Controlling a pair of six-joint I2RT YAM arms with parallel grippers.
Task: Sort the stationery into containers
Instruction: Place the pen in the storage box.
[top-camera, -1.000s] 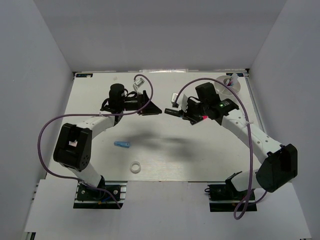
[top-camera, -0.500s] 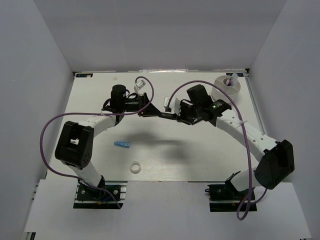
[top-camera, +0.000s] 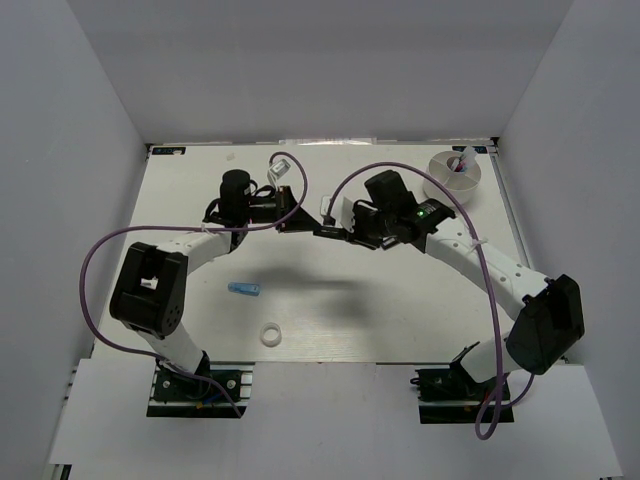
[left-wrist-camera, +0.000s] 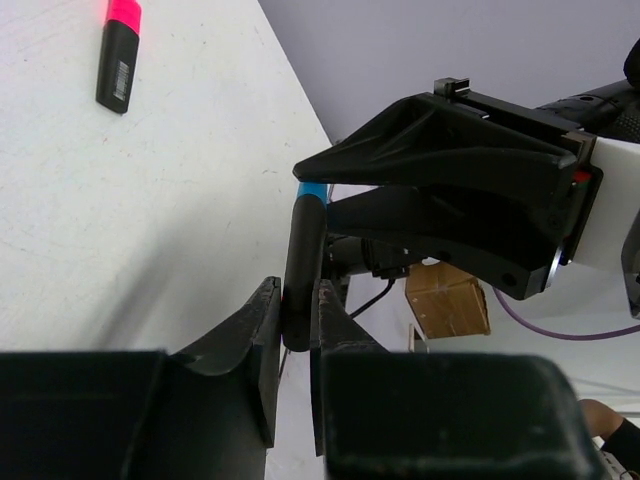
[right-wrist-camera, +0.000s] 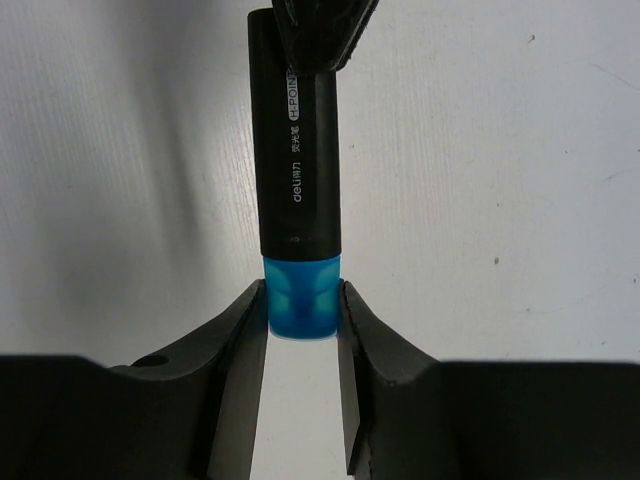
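The left tool (left-wrist-camera: 293, 325) was clamped on the black end of the blue-cap marker (right-wrist-camera: 296, 170), the right tool (right-wrist-camera: 303, 312) on its cap. Marker sat between both arms, above the surface (top-camera: 400, 300).

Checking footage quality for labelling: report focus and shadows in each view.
Top external: even light, soft shadows on the table. Left wrist: its own fingers dark and blurred, pink-capped marker sharper. Right wrist: print on the blue-capped marker crisp, no glare.

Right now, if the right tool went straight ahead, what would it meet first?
Likely the left tool, which faces it, clamped on the far end of the blue-capped marker the right tool holds.
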